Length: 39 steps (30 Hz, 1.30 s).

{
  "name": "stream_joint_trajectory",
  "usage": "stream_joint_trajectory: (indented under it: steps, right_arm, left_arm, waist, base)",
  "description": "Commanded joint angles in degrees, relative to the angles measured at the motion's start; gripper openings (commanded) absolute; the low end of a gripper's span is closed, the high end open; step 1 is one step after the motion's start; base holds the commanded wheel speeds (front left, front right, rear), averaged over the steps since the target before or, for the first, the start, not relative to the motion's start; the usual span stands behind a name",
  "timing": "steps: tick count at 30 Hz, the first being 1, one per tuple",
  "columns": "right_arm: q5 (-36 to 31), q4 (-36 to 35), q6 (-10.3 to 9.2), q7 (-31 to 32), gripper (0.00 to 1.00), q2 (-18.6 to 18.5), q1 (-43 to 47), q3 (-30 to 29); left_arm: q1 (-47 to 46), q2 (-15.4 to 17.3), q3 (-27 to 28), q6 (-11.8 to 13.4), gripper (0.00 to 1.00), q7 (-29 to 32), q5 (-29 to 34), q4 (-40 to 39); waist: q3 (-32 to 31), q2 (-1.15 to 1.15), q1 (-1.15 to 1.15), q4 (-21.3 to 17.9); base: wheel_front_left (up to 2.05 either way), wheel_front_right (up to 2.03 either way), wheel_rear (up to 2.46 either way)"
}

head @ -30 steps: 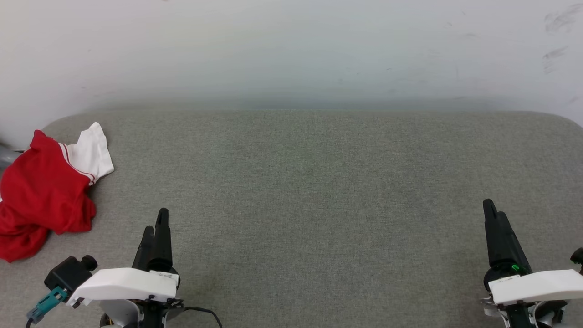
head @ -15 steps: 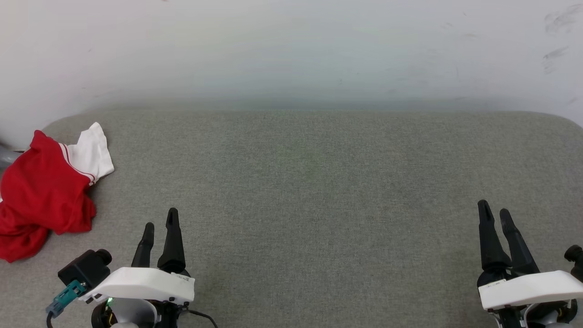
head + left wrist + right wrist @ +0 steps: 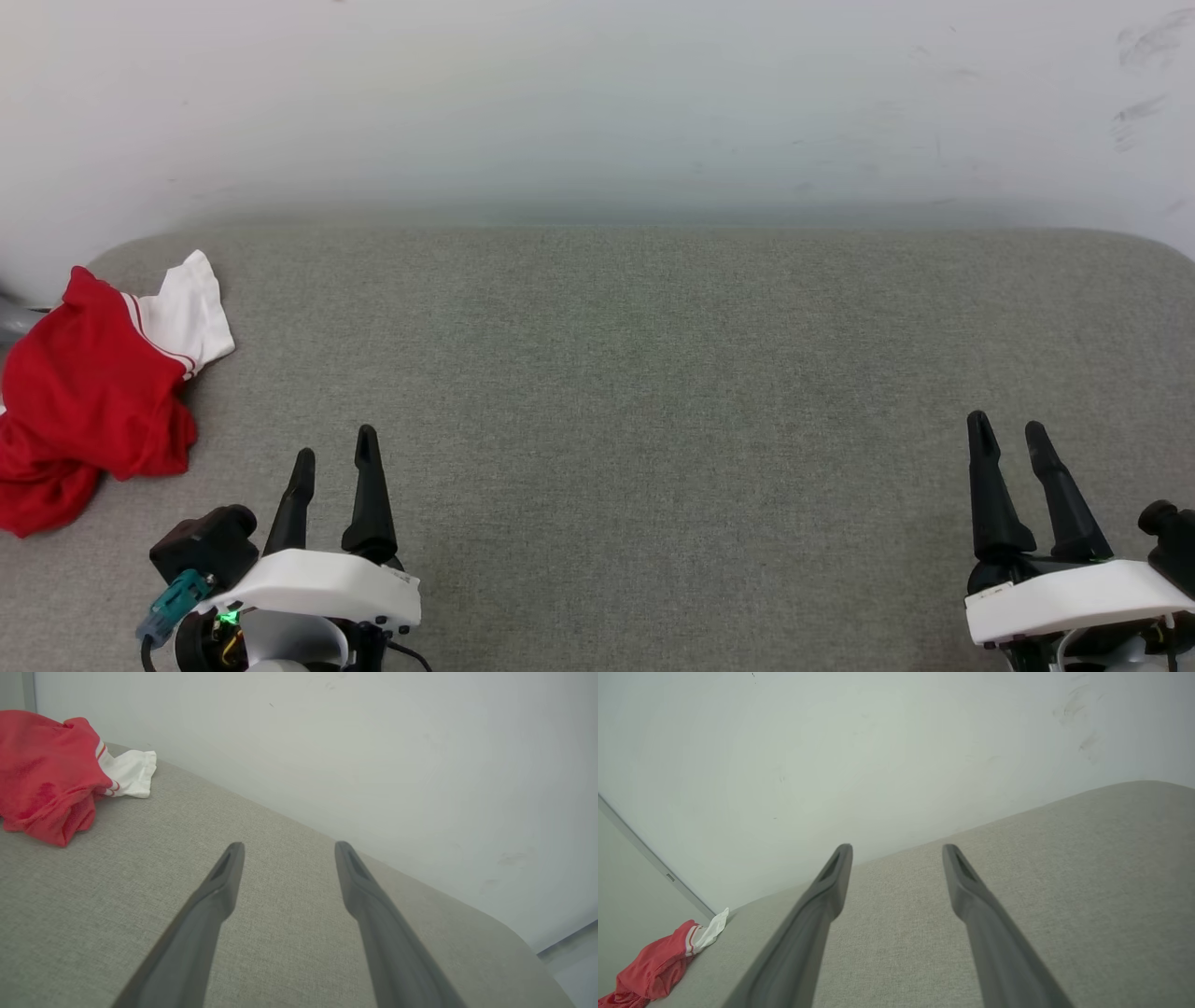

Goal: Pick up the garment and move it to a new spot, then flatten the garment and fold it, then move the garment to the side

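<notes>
Left gripper (image 3: 335, 441), right gripper (image 3: 1006, 421) gaping, empty; garment (image 3: 89, 401) crumpled left of both, untouched.

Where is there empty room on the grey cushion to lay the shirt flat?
The whole middle of the grey cushion is bare, from the wall down to the open left gripper and open right gripper. It is crowded at the left edge, where the garment lies crumpled.
</notes>
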Motion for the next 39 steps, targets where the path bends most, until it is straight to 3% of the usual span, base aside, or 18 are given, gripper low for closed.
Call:
stream_joint_trajectory:
  steps: [1,39]
  right_arm:
    - [-1.21,-0.85,0.01,-0.4,1.0,-0.01,0.09,0.07]
    - [-22.08,-2.09,0.0,-5.31,1.0,0.02,1.93,-0.22]
  left_arm:
    - [0.15,0.29,-0.26,0.18,1.0,-0.57,1.2,-0.87]
    - [1.64,0.83,-2.93,2.67,1.0,-5.51,21.0,-0.79]
  waist:
    - [0.0,0.0,0.0,0.0]
    - [-0.38,0.0,0.0,0.24]
  base:
    - [0.0,0.0,0.0]
    - [0.0,0.0,0.0]
